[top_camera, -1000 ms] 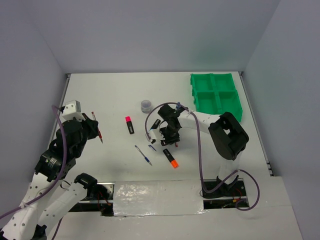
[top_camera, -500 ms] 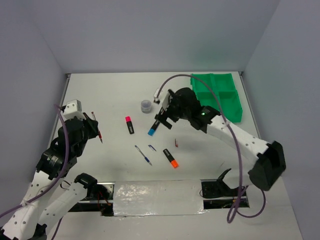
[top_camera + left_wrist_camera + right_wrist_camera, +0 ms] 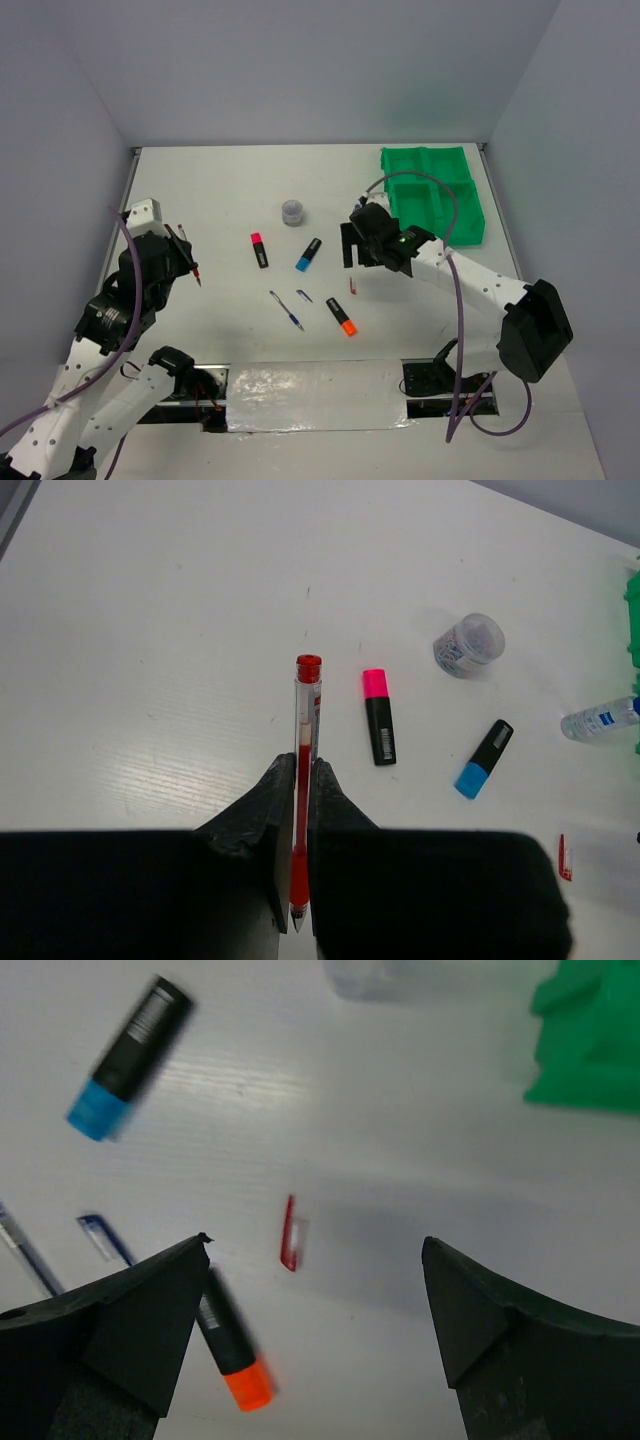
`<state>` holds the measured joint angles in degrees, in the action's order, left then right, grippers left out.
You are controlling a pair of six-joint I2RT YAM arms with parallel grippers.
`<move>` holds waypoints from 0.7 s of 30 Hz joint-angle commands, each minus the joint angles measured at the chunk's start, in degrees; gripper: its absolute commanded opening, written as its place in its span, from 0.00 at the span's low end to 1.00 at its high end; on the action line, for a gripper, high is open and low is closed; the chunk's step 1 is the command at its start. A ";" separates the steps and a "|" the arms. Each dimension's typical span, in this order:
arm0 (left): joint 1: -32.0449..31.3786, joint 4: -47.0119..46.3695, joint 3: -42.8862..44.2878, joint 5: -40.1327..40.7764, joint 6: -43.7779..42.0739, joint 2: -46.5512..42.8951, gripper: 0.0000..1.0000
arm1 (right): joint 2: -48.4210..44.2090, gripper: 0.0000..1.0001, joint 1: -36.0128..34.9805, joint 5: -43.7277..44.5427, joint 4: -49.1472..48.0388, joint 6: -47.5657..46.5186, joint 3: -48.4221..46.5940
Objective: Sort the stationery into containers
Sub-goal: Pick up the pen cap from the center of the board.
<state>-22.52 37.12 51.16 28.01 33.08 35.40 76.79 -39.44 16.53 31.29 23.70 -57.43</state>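
My left gripper (image 3: 186,256) is shut on the red pen (image 3: 303,742), held above the table's left side. My right gripper (image 3: 352,252) is open and empty above a small red cap (image 3: 290,1232), with the orange highlighter (image 3: 232,1345) by its left finger. The blue highlighter (image 3: 309,254), pink highlighter (image 3: 259,249), thin blue pen (image 3: 287,310) and round tub (image 3: 292,211) lie on the table. The clear bottle (image 3: 600,718) stands near the tray; the right arm hides it in the top view. The green four-compartment tray (image 3: 432,190) stands at the back right.
A small blue cap (image 3: 304,296) lies between the blue pen and the orange highlighter (image 3: 341,316). Grey walls close the table at the back and sides. The right arm's purple cable (image 3: 455,300) loops above the table's right side.
My right gripper has left the blue highlighter's spot and moved right and up, over the red cap. The blue highlighter stays on the table. The left arm has barely moved.
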 commanded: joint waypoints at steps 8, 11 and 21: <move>0.55 -1.26 2.19 0.47 -0.56 1.52 0.00 | 6.26 0.66 -3.45 2.10 -3.50 13.83 9.44; 0.73 -1.44 2.02 -0.24 -0.56 1.52 0.00 | 8.72 0.59 -3.71 -0.62 -6.24 13.03 9.44; 0.90 -1.79 1.75 -0.85 -0.74 1.78 0.00 | 15.13 0.55 -4.86 -1.77 -7.65 12.59 5.58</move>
<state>-22.13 37.30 51.24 27.68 33.08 37.01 90.28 -43.88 14.74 25.98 35.55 -49.34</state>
